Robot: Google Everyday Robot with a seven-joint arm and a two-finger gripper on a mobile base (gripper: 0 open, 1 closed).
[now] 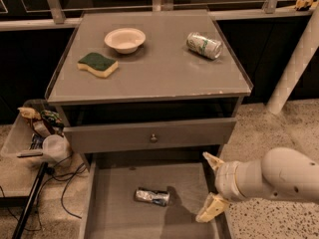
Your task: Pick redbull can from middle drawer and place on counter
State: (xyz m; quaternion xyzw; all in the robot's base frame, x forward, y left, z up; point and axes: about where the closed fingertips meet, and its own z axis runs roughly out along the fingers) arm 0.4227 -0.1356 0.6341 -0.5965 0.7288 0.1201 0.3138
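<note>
Grey all over, the cabinet stands with its counter [164, 76] carrying three things: a shallow cream bowl [124, 39] toward the back left, a green-and-yellow sponge [97, 64] in front of it to the left, and a fatter silver can with green markings [204, 45] lying on its side near the back right corner. Below the counter, an upper drawer front [114, 137] with a small round knob [153, 138] sits slightly pulled out. Beneath that, the middle drawer [112, 208] is drawn far out toward the camera, its flat bottom showing. The redbull can [152, 196] lies on its side on that drawer bottom, roughly midway across, apart from both side walls and touching nothing else. The gripper [212, 185] hangs at the drawer's right edge, to the right of the redbull can and clear of it, on the end of a thick white arm [279, 176] that reaches in from the right. Its two cream fingers [209, 210] are spread wide, one nearer the cabinet and one nearer the camera, with nothing between them. To the left of the cabinet, a clear plastic bin [15, 138] holds assorted clutter, with dark cables trailing on the speckled floor [279, 128]. A white post [296, 63] leans at the right.
</note>
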